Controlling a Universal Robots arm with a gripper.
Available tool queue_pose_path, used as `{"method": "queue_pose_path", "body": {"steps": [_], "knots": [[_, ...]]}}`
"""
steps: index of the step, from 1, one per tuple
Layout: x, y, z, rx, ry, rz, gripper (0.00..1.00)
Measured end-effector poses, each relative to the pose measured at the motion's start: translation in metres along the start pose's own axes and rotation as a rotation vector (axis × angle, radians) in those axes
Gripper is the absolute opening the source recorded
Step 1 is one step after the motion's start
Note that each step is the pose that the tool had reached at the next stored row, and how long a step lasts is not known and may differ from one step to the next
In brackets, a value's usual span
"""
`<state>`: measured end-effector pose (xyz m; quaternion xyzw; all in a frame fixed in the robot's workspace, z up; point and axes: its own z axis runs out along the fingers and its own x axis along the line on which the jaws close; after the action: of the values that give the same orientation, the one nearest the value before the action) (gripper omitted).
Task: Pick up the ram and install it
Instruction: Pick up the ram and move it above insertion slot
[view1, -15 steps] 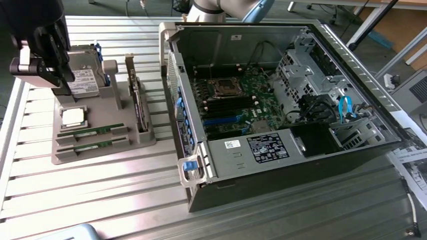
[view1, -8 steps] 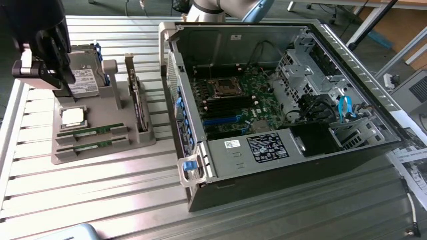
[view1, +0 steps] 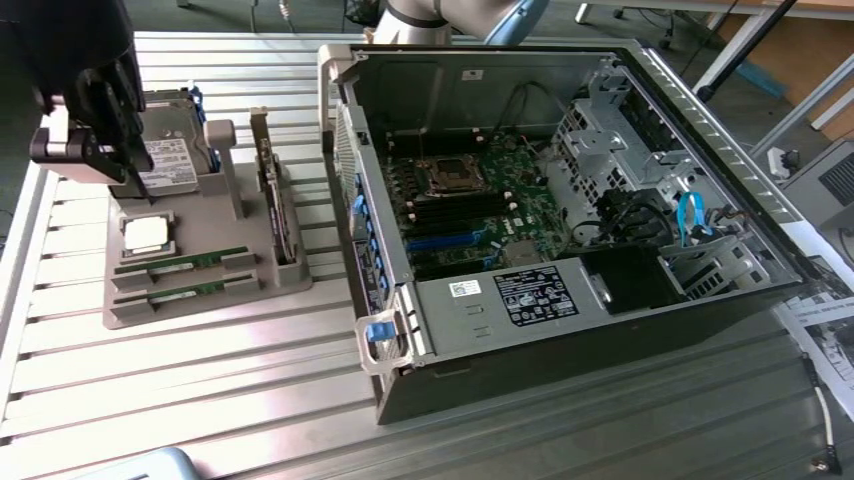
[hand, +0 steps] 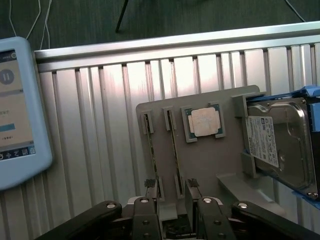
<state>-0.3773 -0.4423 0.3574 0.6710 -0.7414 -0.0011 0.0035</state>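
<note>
at the exterior view's left the gripper (hand: 171, 186) hangs above the gray holder (view1: 200, 312), its fingers (hand: 150, 184) apart and clamped on nothing. in the wrist view the gap between them lines up over one end of the ram (view1: 180, 263), but whether they touch it i cannot tell. so the pick is not yet made: the ram stands on edge in its slot in the holder, between the processor chip (view1: 147, 235) and a 2nd stick (view1: 171, 293) just beside it. the hard drive (view1: 174, 150) and the expansion card (view1: 274, 200) also sit in the holder. the ram looks long, narrow and thin, a green board with small dark chips along it, held at both ends by the holder's posts. well apart from the holder, on the exterior view's right, the pc case (view1: 561, 365) lies open with its motherboard (view1: 467, 190) bare. its long dark slots look unfilled, so i judge the install is all left to do.
</note>
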Motion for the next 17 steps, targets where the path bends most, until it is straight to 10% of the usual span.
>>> {"method": "queue_pose_path", "body": {"steps": [17], "knots": [[0.0,-0.0001,0.0107,0.0001,0.0,-0.001,0.36]]}}
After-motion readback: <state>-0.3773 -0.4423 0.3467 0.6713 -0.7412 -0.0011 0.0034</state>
